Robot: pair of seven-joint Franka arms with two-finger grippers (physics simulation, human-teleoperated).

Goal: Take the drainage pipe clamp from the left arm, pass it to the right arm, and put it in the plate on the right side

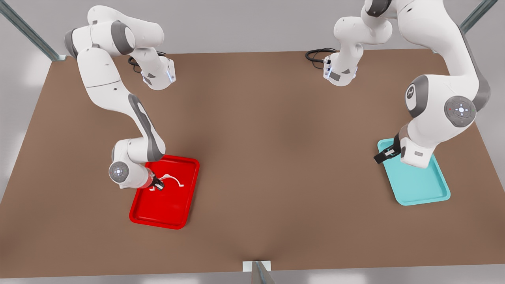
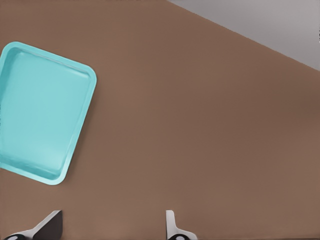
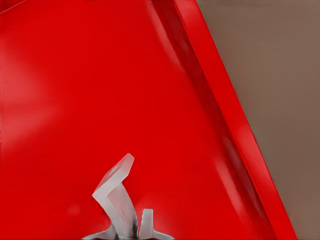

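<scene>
The white pipe clamp [image 1: 174, 179] hangs low over the red plate [image 1: 169, 209] on the front view's left. My right gripper [image 1: 158, 184] is shut on one end of it, and the arch reaches out toward the plate's middle. In the right wrist view the clamp [image 3: 116, 192] sticks out from between the fingertips of that gripper [image 3: 131, 231], above the plate's red floor and rim [image 3: 225, 115]. My left gripper [image 1: 382, 156] waits open and empty at the front view's right, just off the far corner of the teal tray [image 1: 418, 185]. Its fingertips [image 2: 172, 227] stand wide apart over bare table.
The teal tray [image 2: 40, 115] lies empty on the brown table [image 1: 276, 157]. Both arm bases with black cables stand at the table's far edge. A wide stretch of bare table separates the two trays.
</scene>
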